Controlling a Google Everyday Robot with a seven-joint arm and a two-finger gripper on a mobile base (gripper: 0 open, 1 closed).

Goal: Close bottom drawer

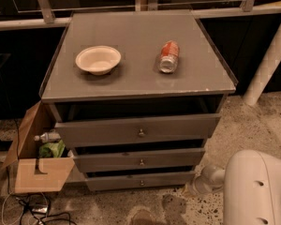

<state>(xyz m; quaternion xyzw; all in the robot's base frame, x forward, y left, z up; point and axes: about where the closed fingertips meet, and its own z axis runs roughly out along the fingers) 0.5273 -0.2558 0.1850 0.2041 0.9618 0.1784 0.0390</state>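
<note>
Because my gripper [197,185] sits low beside the right end of the bottom drawer [131,182], which stands slightly out of the cabinet [131,46], an off-centre push could skew and jam it. Whether the gripper is wide or narrow I cannot tell.

The grey surface [131,81] carries a pale bowl [98,59] at left and a tipped can [168,56], perhaps soda, at right; the tool [196,186] sits low by the bottom drawer [140,181].
</note>
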